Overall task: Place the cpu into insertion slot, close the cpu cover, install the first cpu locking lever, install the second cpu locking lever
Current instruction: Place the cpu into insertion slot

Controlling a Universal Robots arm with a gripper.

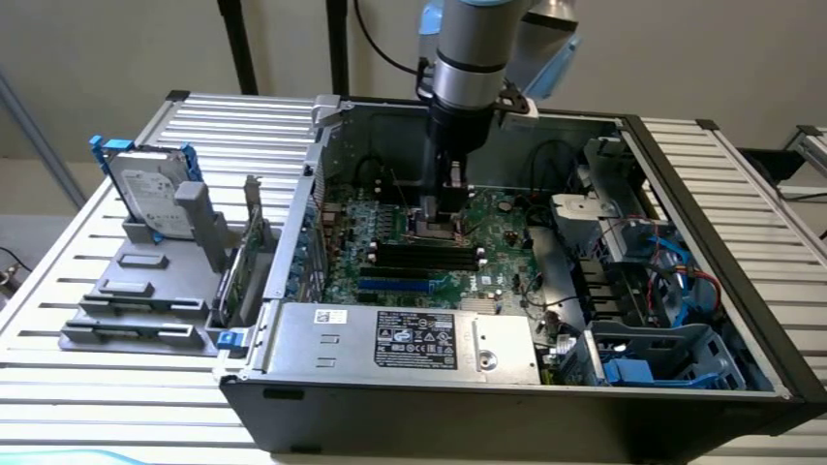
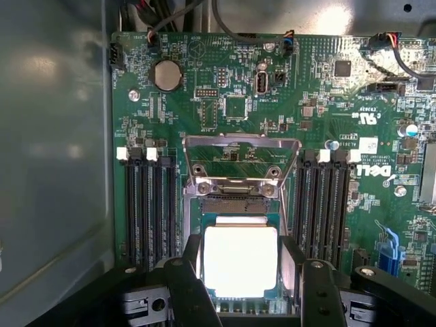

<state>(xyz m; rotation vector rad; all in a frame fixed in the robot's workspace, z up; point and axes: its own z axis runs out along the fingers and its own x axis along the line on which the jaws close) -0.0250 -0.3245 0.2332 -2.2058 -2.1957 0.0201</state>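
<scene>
Down inside the open computer case point(image 1: 672, 194) goes the arm point(image 1: 463, 68), wrist low over the green motherboard point(image 2: 225, 102). And there's the cpu point(image 2: 240, 266), a flat square chip with a pale, shiny metal top, right between the jaws! They're clamped on its two opposite edges, set wide because the chip is wide, with a pad point(image 2: 194, 266) pressed against its side.

The chip hangs level over the insertion slot point(image 2: 235, 204), whose dark far edge peeks out just beyond it. Whether it has bottomed in the socket or sits a touch above it, I can't tell. The cpu cover point(image 2: 242, 158) stands tilted up and open just behind the socket, between the two banks of black memory slots point(image 2: 146, 204), so it is not yet closed.

How will this chip handle? Light and stiff, I'd say, with a smooth top that could slide under a loose pinch. The underside and the socket contacts are probably the delicate parts. Those bare side edges look like the right place to hold it, kept flat and square to the socket.

Off on the slatted worktop point(image 1: 762, 320), a hard drive point(image 1: 145, 189) stands in its grey holder.
</scene>
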